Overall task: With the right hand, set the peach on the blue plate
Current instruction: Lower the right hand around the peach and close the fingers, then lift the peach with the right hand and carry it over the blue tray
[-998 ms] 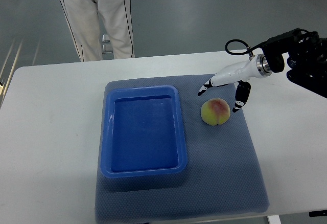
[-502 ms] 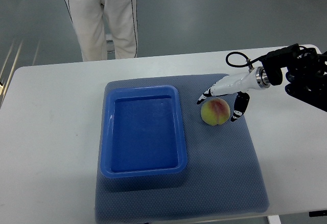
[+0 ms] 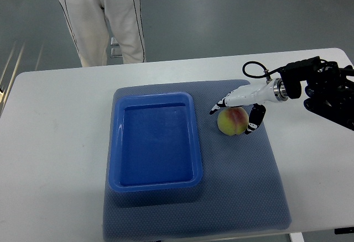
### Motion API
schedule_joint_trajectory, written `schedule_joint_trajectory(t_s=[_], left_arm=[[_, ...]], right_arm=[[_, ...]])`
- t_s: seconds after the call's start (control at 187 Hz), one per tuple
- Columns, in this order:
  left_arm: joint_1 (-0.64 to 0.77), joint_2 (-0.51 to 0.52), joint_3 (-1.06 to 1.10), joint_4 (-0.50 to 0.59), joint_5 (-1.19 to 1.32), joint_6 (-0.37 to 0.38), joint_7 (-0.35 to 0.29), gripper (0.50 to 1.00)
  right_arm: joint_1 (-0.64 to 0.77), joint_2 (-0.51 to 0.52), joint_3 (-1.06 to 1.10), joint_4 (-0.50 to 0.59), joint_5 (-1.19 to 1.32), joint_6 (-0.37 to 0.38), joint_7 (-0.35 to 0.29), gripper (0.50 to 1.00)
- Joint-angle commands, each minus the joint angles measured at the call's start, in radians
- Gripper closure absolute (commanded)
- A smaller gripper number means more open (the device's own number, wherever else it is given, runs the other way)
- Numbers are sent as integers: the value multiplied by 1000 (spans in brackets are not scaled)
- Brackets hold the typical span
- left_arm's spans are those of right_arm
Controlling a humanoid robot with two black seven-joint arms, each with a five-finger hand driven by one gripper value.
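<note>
The right arm reaches in from the right edge, its dark forearm ending in a silver wrist ring. The white right hand (image 3: 237,107) is lowered, palm down, its dark-tipped fingers (image 3: 215,109) spread wide on one side, the thumb on the other. Whether any fingertip makes contact is hard to tell.

Blue plate (image 3: 155,142); grey-blue mat (image 3: 243,187); yellow-red peach (image 3: 233,121); white table (image 3: 55,153).
</note>
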Motion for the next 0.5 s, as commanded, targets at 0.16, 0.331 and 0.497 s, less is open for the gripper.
schedule_joint_trajectory(t_s=[0.16, 0.331, 0.497], left_arm=[[0, 0, 0, 0, 0, 0, 0, 500], [0, 0, 0, 0, 0, 0, 0, 500], [0, 0, 0, 0, 0, 0, 0, 500]], right_arm=[[-17, 15, -2, -8, -5, 0, 0, 760], [-14, 10, 3, -15, -4, 0, 0, 844], [25, 2, 6, -14, 10, 5, 3, 836]])
